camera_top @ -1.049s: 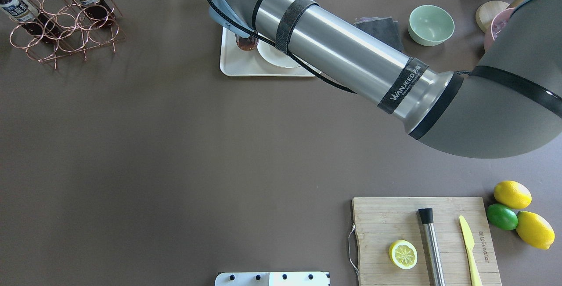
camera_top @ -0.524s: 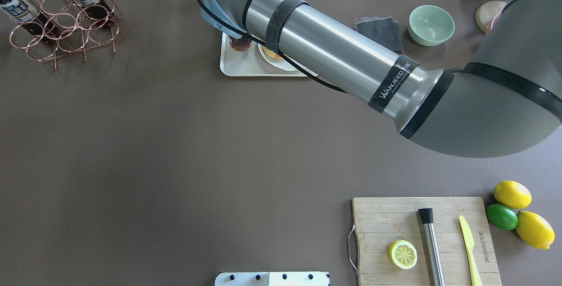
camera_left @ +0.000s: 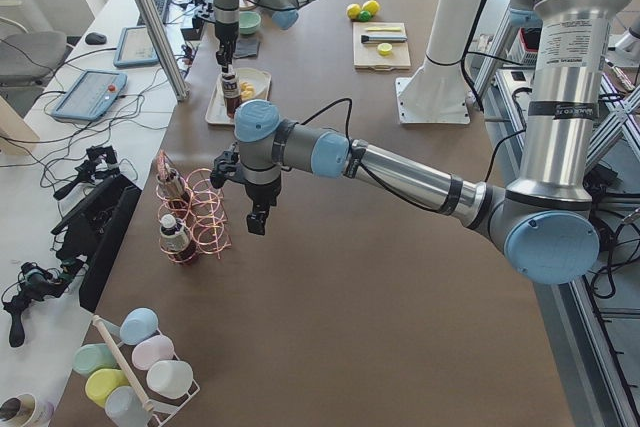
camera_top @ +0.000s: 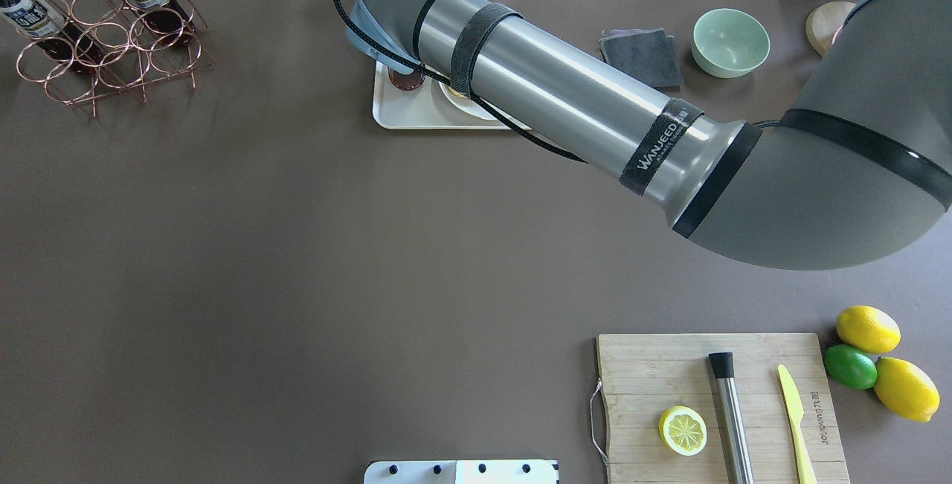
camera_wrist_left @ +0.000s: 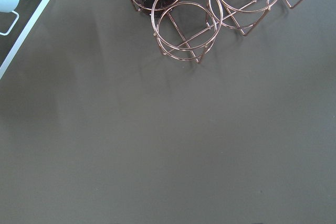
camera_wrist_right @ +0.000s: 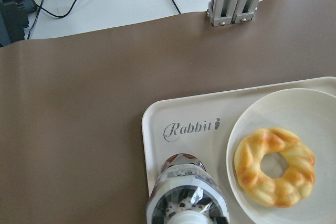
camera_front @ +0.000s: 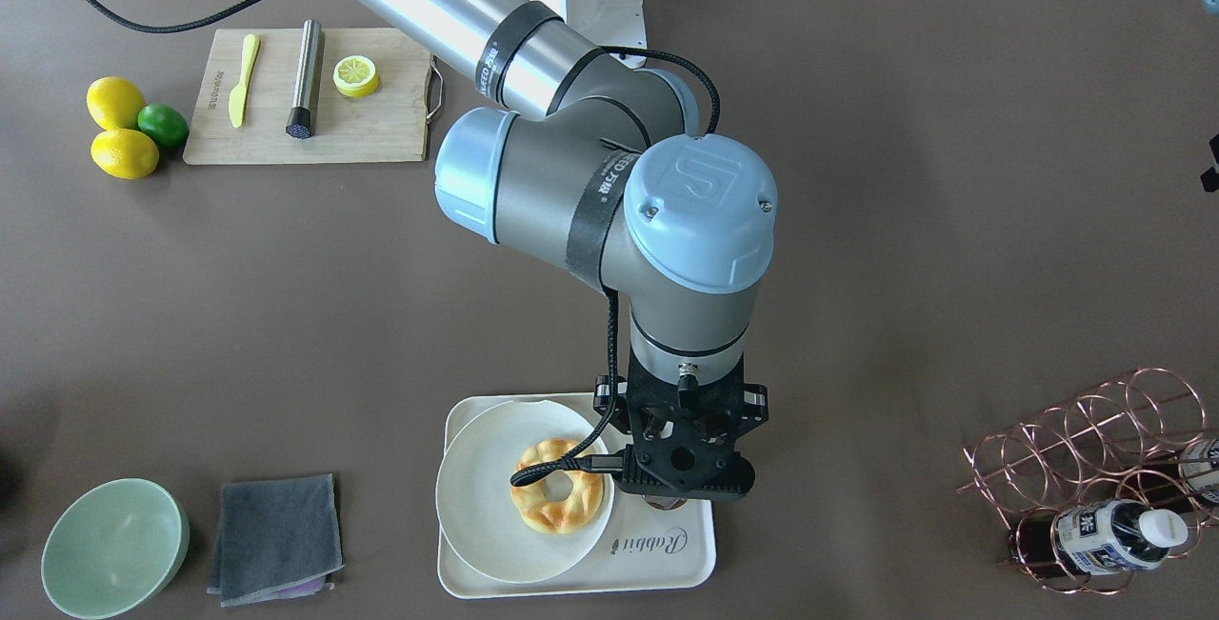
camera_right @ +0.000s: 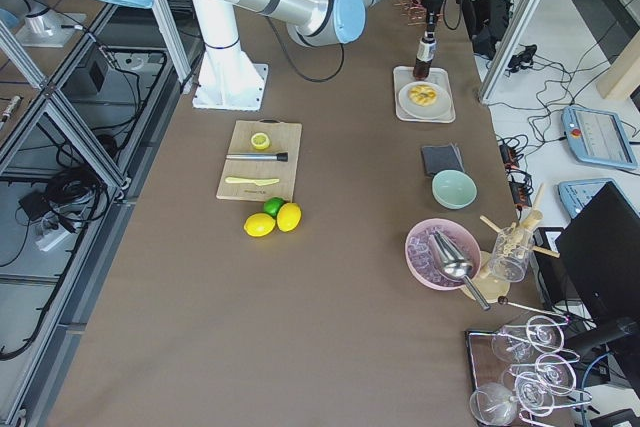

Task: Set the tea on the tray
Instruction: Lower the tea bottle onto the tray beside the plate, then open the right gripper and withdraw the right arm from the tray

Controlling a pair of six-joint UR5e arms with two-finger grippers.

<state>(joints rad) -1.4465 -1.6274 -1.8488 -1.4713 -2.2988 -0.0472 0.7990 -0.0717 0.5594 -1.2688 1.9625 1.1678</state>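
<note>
Right gripper (camera_front: pixel 678 496) clamps the tea bottle (camera_wrist_right: pixel 186 192) upright over the tray (camera_wrist_right: pixel 157 124), beside the plate (camera_wrist_right: pixel 283 108). Release while tilted: toppling risk.

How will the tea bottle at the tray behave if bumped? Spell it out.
The tea bottle is tall and narrow, so it probably tips easily on the tray. Dark liquid fills much of it, so likely heavy for its size. Round body: once down, it may roll.

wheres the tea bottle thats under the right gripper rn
In the right wrist view the tea bottle is upright over the near-left corner of the tray, just below the Rabbit print and left of the plate.
</note>
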